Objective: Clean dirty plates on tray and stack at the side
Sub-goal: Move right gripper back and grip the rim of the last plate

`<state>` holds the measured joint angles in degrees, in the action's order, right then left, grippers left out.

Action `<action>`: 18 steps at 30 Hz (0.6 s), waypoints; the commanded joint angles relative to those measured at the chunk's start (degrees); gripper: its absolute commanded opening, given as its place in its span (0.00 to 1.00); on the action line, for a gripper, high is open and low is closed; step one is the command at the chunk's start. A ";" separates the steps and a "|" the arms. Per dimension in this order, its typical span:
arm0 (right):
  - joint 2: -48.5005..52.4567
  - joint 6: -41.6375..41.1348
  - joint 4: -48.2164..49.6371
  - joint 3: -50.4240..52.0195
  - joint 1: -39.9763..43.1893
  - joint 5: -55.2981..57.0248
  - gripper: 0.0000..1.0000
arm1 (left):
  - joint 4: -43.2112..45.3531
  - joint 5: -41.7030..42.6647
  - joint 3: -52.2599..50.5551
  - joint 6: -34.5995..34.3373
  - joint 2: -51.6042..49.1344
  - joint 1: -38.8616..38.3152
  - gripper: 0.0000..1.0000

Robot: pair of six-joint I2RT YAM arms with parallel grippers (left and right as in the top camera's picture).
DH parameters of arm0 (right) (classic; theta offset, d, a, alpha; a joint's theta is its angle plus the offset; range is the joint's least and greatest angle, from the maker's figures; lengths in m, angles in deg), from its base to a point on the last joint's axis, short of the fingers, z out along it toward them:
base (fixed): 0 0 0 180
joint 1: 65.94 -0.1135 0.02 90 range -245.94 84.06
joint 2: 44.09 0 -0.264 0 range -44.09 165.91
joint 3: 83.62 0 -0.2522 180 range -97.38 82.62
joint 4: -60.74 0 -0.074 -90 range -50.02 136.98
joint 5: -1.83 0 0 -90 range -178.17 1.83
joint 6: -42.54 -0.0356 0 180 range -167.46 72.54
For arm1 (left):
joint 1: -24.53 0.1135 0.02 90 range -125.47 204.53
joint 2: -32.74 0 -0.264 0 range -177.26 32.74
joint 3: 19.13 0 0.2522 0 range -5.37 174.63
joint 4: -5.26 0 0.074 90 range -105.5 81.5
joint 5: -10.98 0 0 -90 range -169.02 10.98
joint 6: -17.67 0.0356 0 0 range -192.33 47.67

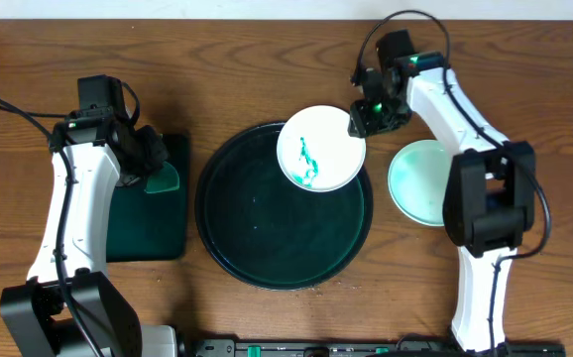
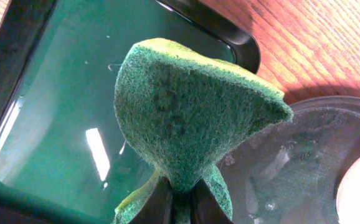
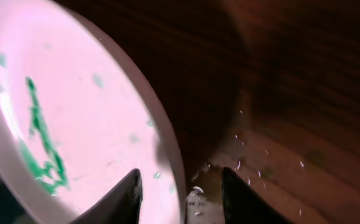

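A white plate (image 1: 321, 149) with teal-green scribbles lies at the upper right of the round black tray (image 1: 267, 233), overlapping its rim. My right gripper (image 1: 369, 117) is open at the plate's right edge. In the right wrist view its fingers (image 3: 180, 193) straddle the plate's rim (image 3: 86, 112), one over the plate and one outside it. A second plate (image 1: 420, 183), unmarked and pale mint, lies on the table to the right of the tray. My left gripper (image 1: 153, 171) is shut on the teal-green sponge (image 2: 186, 106) and holds it above the rectangular green tray.
The rectangular dark green tray (image 1: 148, 228) sits left of the black tray, and its wet floor shows in the left wrist view (image 2: 49, 112). The black tray's left edge (image 2: 317, 149) also shows there. Wooden table surrounds everything.
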<state>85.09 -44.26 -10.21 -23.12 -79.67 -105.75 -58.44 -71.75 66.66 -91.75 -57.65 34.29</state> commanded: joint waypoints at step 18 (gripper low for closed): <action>-5.62 -11.54 -7.72 -1.40 -6.21 -1.14 0.01 | 0.76 -0.72 0.57 0.76 -0.17 0.31 0.07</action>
<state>83.41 -49.64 -17.03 -23.60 -82.34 -106.16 -57.91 -71.75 66.66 -91.75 -57.65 34.29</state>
